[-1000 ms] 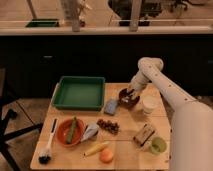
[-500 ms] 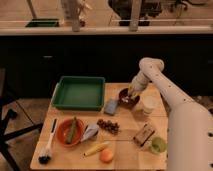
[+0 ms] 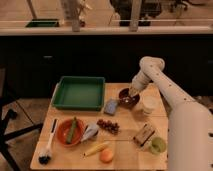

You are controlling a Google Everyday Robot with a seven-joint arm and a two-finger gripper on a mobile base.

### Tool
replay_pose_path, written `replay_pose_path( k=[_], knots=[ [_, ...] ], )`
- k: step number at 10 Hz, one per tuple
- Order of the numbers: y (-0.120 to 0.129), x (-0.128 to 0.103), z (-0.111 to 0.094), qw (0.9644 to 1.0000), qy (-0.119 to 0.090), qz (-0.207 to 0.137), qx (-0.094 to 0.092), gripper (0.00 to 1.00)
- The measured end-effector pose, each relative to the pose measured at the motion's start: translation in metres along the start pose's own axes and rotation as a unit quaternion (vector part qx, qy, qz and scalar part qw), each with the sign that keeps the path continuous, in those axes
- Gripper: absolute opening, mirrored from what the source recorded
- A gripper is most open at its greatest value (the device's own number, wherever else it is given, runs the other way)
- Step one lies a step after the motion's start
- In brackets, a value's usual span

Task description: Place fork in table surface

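Camera view: 1 gripper (image 3: 132, 93) over 1 maroon bowl (image 3: 124, 101), grip state unclear; 1 green tray (image 3: 80, 106), 1 brush (image 3: 49, 145).

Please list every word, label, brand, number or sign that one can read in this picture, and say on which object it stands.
None can be read.
The green tray, the white cup and the dark maroon bowl show no legible marking.
The gripper, just above that bowl, shows none either.

The gripper (image 3: 133, 93) hangs over the bowl (image 3: 127, 100) at the back right of the table surface (image 3: 127, 152), with the tray (image 3: 79, 93) left of that bowl. A brush (image 3: 48, 145) lies along the front left edge.
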Motion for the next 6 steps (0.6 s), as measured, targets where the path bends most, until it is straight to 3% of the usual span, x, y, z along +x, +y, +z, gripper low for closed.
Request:
replay_pose_path(
  k=[6],
  knots=[
    [-0.005, -0.013, -0.018, 0.9996, 0.011, -0.025, -0.002, 0.0]
  ],
)
